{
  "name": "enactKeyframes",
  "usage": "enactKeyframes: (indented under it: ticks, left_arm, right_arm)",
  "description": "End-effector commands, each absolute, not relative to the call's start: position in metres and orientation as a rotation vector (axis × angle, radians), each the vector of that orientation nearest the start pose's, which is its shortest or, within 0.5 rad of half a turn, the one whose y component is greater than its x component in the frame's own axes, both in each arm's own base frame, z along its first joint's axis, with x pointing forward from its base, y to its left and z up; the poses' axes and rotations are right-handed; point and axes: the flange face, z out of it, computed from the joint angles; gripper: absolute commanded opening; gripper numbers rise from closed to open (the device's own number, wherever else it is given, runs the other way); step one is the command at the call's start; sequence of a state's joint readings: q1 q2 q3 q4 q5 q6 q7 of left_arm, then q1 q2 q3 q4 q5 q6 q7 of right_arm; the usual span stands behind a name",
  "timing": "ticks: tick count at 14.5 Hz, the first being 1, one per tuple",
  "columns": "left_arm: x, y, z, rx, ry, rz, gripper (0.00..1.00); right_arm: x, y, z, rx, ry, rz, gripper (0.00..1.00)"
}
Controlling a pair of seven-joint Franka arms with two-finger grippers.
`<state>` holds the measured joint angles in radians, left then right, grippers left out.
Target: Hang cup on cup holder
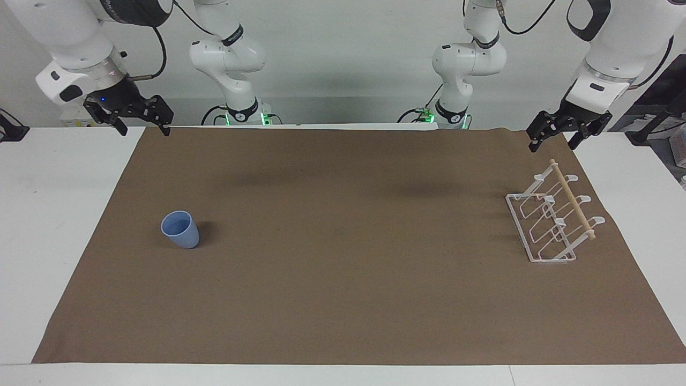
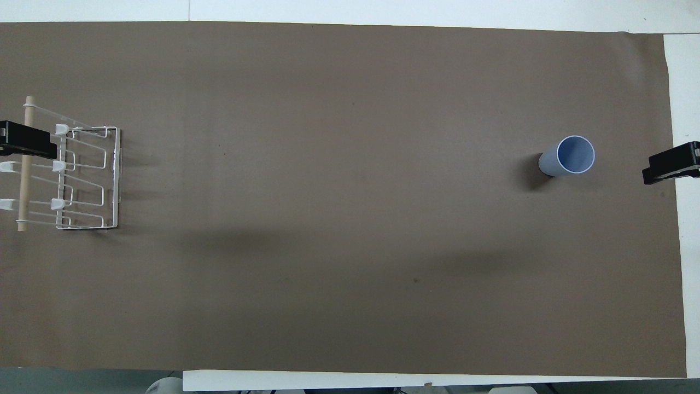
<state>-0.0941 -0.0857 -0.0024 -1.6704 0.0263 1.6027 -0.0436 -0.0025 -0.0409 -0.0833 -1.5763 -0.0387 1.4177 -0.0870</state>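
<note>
Brown paper or cloth [image 1: 343, 268] covers most of the white bench [image 1: 59, 214], and both of the task's things stand on it, well apart from each other.

The cup [image 1: 180, 229], light blue and plain, stands upright with its rim up toward the right arm's end of the bench; the overhead view looks straight into its open mouth. Nothing touches it.

The cup holder [image 1: 552, 220], a white wire rack with a pale wooden dowel [image 1: 572, 199] across its top, stands at the left arm's end of the bench. Its slanted wire loops are bare.

The right gripper [image 1: 142, 124] hangs in the air over the edge of the brown cover at the right arm's end, about midway between the bench's front and back. Its dark fingers [image 1: 163, 120] point down and are spread apart with nothing between them. The cup sits low on the cover, well apart from these fingers and out from under them.

The left gripper [image 1: 557, 136] hangs over the middle part of the cover's edge at the left arm's end, high above the middle of the cup holder. Its fingers [image 1: 536, 138] also stand apart and hold nothing. They look near the raised end of the dowel but clear of it in the facing view. The cup is at the other end of the bench from these fingers.
</note>
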Motion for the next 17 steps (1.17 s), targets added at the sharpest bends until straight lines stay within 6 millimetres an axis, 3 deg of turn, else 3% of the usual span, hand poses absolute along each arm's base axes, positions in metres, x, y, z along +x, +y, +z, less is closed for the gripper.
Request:
enactKeyframes:
  ticks: [1, 7, 8, 12, 17]
  left_arm:
    - [0.522, -0.047, 0.630, -3.117, 0.110, -0.026, 1.00]
    - [0.522, -0.047, 0.630, -3.114, 0.110, -0.024, 1.00]
    - [0.522, -0.049, 0.630, -3.114, 0.113, -0.024, 1.00]
    - [0.522, -0.047, 0.631, -3.115, 0.094, -0.024, 1.00]
    - [0.522, -0.047, 0.630, -3.112, 0.096, -0.020, 1.00]
  right_arm:
    - [0.527, -0.049, 0.634, -3.149, 0.030, 0.169, 1.00]
    - [0.535, -0.053, 0.632, -3.154, -0.001, 0.071, 1.00]
    - [0.539, -0.054, 0.622, -3.157, -0.019, 0.066, 1.00]
    - [0.559, -0.064, 0.537, -3.144, -0.170, 0.041, 1.00]
    - [0.593, -0.080, 0.464, -3.093, -0.217, -0.018, 1.00]
